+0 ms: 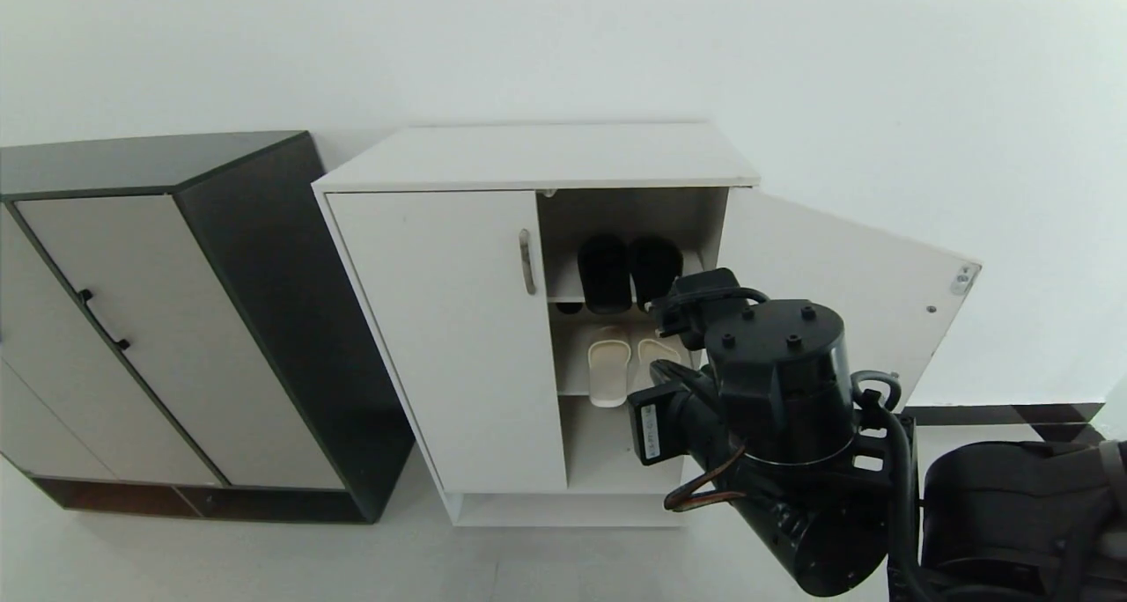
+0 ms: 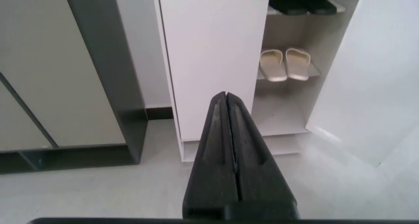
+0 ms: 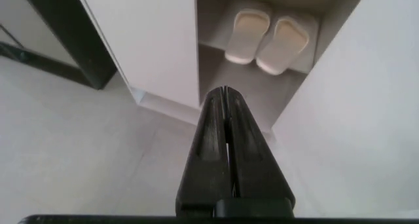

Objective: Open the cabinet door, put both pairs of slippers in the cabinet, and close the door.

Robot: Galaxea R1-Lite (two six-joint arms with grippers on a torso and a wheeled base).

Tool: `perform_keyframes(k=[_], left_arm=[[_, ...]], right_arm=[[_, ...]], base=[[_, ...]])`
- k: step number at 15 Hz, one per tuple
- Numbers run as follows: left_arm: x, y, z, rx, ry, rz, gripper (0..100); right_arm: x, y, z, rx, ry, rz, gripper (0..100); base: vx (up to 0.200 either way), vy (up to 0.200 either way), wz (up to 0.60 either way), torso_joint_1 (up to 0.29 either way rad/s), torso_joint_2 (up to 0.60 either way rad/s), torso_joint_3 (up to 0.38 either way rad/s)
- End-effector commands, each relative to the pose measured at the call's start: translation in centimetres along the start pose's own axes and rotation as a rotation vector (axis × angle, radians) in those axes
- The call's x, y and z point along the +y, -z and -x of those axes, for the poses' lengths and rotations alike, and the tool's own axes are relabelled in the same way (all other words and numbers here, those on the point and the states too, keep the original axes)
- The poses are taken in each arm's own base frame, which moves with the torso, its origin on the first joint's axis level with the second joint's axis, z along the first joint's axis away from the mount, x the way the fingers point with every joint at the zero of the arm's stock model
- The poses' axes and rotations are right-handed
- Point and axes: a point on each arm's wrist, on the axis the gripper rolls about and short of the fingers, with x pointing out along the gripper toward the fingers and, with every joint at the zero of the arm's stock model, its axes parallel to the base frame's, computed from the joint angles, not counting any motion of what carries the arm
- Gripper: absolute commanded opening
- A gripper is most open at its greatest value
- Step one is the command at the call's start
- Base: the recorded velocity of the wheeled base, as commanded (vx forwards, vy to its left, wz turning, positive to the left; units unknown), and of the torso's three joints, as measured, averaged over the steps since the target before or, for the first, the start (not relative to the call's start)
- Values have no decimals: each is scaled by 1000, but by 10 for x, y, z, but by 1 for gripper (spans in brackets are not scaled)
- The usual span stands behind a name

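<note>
The white cabinet [image 1: 537,157] has its right door [image 1: 836,294] swung open and its left door [image 1: 449,329] closed. A black pair of slippers [image 1: 629,270] sits on the top shelf. Below it, a cream pair of slippers [image 1: 629,364] rests on the middle shelf, also seen as cream slippers [image 3: 270,33] and cream slippers [image 2: 287,63] from the wrists. My right gripper [image 3: 226,91] is shut and empty, hovering in front of the open compartment's lower part. My left gripper [image 2: 226,96] is shut and empty, facing the closed left door's lower edge.
A dark grey cabinet [image 1: 158,312] with pale doors stands close to the white cabinet's left side. The open door [image 3: 366,106] juts out behind my right arm. Bare pale floor [image 1: 352,558] lies in front.
</note>
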Motion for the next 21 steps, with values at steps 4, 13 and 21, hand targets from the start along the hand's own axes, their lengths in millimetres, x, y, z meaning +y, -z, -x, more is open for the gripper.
perform_keyframes(k=[4, 13, 21], left_arm=[[0, 0, 0, -1, 0, 0, 0], [0, 0, 0, 1, 0, 0, 0], [0, 0, 0, -1, 0, 0, 0]], right_arm=[[0, 0, 0, 1, -1, 0, 0], [0, -1, 0, -4, -3, -8, 0], [0, -1, 0, -4, -3, -6, 0]], base=[[0, 0, 0, 173, -488, -316], [0, 0, 0, 212, -526, -312], [0, 0, 0, 98, -221, -125]])
